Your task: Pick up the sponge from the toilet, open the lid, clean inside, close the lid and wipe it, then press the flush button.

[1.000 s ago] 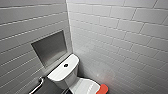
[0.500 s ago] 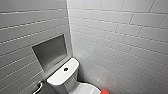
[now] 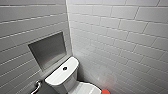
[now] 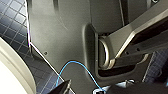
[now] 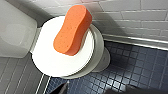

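So the right gripper [image 5: 100,90]: its dark fingers [image 5: 63,88] peek in at the frame edge, spread wide, with nothing between them but floor. For the left gripper [image 4: 98,90] I honestly can't tell open from closed. It's dark against the robot's own dark matte plate, with a thin blue cable [image 4: 75,63] looping across.

Beyond the right gripper and well clear of it is the bright red-orange sponge [image 5: 73,28]. It's a soft, peanut-shaped block, pinched at the waist, with a finely pitted surface. It lies flat on the white oval glossy plastic lid [image 5: 50,60], which is down. One rounded end reaches about to the lid's rim on the wall side.

The white glossy ceramic toilet [image 3: 62,75] has a rounded rectangular tank. The small round dark flush button with a silvery rim [image 3: 65,68] sits in the middle of the tank top.

The floor of small dark blue square mosaic tiles [image 5: 140,65] has pale grout, and a silvery metal strip [image 5: 140,40] runs where it meets the wall. The pale grey glossy rectangular wall tiles [image 3: 120,30] are laid brick-style into a corner. A rectangular grey recessed niche [image 3: 48,50] is set in the wall above the tank, and a curved chrome fitting [image 3: 37,87] is down beside the tank.
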You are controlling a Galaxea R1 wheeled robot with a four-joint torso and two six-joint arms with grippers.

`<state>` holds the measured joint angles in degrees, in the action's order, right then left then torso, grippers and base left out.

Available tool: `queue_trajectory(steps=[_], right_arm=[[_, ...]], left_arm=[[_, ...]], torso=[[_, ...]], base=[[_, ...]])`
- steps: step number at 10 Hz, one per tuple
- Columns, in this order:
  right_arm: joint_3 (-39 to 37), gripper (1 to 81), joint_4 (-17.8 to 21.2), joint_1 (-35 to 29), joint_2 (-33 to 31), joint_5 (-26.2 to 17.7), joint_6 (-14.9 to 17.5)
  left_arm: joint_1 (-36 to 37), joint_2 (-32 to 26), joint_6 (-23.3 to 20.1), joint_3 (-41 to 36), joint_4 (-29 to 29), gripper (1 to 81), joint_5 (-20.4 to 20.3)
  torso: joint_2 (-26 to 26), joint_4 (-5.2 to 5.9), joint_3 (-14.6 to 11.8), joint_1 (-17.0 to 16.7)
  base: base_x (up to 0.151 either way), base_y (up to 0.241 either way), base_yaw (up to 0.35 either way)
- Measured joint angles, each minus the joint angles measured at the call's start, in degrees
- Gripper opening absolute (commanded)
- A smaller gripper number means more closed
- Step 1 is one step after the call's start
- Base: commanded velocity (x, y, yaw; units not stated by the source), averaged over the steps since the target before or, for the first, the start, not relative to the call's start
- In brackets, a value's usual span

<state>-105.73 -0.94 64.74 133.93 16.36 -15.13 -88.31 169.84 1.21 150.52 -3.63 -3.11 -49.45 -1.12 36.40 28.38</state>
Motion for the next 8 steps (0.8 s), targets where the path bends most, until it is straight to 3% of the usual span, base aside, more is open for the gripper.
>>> queue_trajectory(steps=[4,8], right_arm=[[0.4,81.1,0.0,-2.2,-1.4,-0.5,-1.0],[5.9,81.1,0.0,-8.4,-4.0,-4.0,-1.5]], left_arm=[[0.0,0.0,0.0,0.0,0.0,81.1,-0.2],[-0.1,0.3,0.0,0.0,0.0,81.1,-0.1]], torso=[[-8.3,0.0,7.8,5.4],[-15.6,0.0,9.4,9.9]], base=[[0.0,0.0,0.0],[0.0,0.0,0.0]])
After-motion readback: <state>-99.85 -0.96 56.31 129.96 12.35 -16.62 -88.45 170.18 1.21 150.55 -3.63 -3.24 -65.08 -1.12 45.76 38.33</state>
